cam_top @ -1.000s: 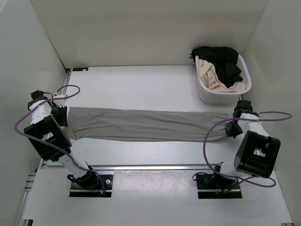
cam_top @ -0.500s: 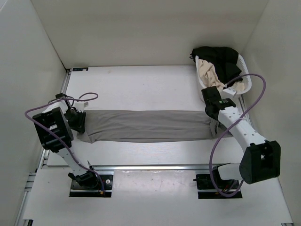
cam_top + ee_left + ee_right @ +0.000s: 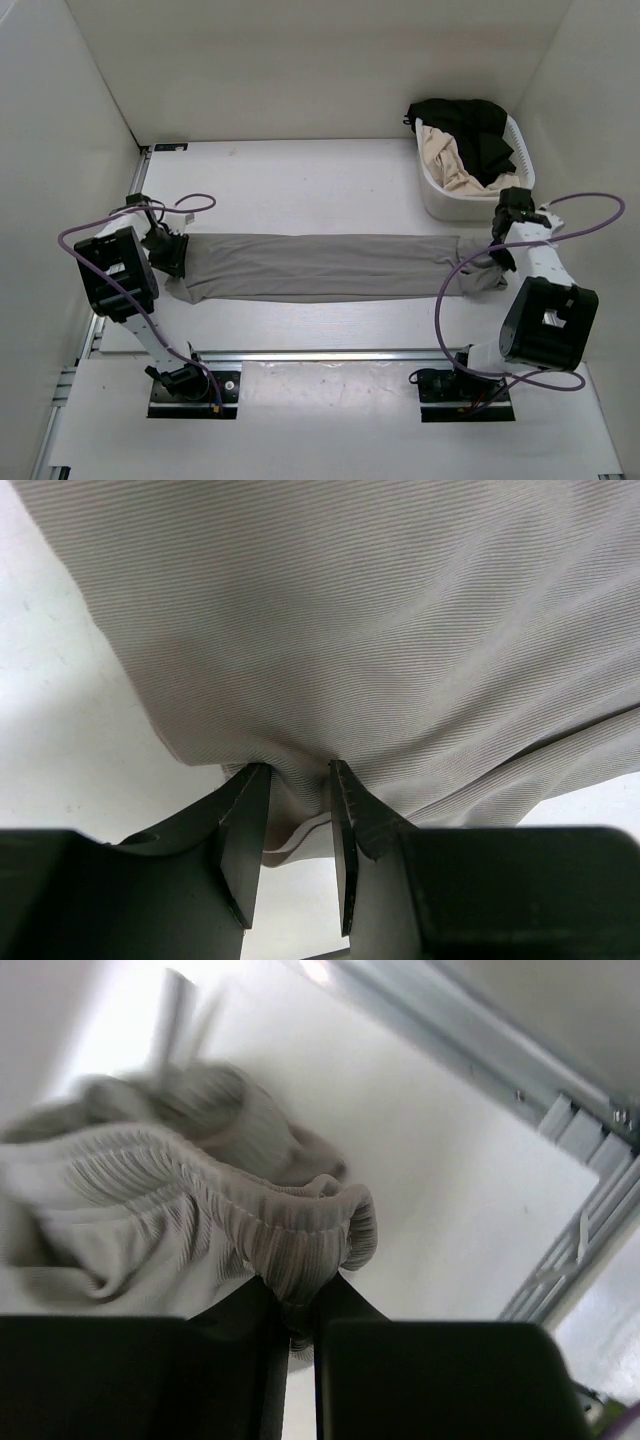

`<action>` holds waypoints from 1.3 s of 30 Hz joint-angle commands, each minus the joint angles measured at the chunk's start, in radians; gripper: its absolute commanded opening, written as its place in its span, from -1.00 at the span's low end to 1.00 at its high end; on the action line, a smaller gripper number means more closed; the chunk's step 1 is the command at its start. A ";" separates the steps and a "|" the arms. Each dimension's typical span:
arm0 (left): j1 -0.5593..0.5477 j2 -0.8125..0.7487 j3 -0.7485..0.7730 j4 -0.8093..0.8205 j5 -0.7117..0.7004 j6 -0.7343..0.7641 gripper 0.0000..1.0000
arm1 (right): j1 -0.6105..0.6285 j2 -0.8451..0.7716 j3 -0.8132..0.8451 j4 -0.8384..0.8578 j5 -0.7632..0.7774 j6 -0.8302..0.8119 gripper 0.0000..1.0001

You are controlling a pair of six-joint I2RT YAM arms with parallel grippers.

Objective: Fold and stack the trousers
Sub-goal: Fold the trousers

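Observation:
Grey trousers (image 3: 320, 265) lie stretched in a long band across the table, left to right. My left gripper (image 3: 170, 255) is at their left end. In the left wrist view its jaws (image 3: 298, 770) stand a little apart, pinching a bunched fold of the ribbed grey cloth (image 3: 350, 630). My right gripper (image 3: 500, 262) is at the right end. In the right wrist view it (image 3: 300, 1295) is shut on the gathered elastic waistband (image 3: 300, 1225), held just above the table.
A white laundry basket (image 3: 450, 205) stands at the back right, close behind my right gripper, with black (image 3: 470, 125) and beige (image 3: 450, 160) clothes in it. White walls enclose the table. A metal rail (image 3: 320, 355) runs along the near edge.
My left gripper moved right with its end, shortening the band. My right gripper swung left toward the basket front, then back right with the waistband, and the trousers are slack and bunched at that end.

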 commanded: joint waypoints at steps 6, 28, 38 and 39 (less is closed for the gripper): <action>-0.008 0.016 0.009 0.013 0.004 0.002 -0.16 | -0.038 0.084 0.158 -0.046 -0.126 -0.042 -1.00; -0.008 0.006 0.030 -0.019 -0.068 0.002 -0.16 | -0.099 0.226 0.090 0.011 -0.016 -0.063 -0.50; -0.008 0.006 0.003 -0.019 -0.068 0.011 -0.16 | -0.147 0.221 0.114 0.075 -0.104 -0.094 0.46; -0.008 0.006 0.003 -0.019 -0.068 0.011 -0.16 | -0.147 0.230 0.115 0.075 -0.116 -0.107 0.46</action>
